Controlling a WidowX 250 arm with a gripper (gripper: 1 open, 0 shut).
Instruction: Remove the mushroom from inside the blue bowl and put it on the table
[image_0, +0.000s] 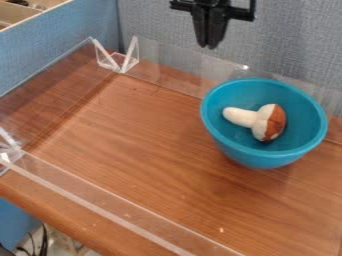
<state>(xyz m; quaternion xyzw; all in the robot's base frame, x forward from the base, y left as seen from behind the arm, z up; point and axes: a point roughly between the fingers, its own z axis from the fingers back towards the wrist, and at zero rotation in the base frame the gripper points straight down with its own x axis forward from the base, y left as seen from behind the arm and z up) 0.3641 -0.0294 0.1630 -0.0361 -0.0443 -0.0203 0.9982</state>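
Observation:
The mushroom (257, 120), with a cream stem and a reddish-brown cap, lies on its side inside the blue bowl (230, 148). The bowl stands on the table (134, 150) at the right. My gripper (210, 42) hangs high above the table's far edge, up and to the left of the bowl and well clear of it. It points straight down. Its dark fingers come together in one narrow tip with no gap showing and nothing between them.
Low clear acrylic walls (80, 205) edge the wooden tabletop, with a clear corner bracket (118, 55) at the far left. A blue panel (54, 40) stands at the left and a grey-blue backdrop behind.

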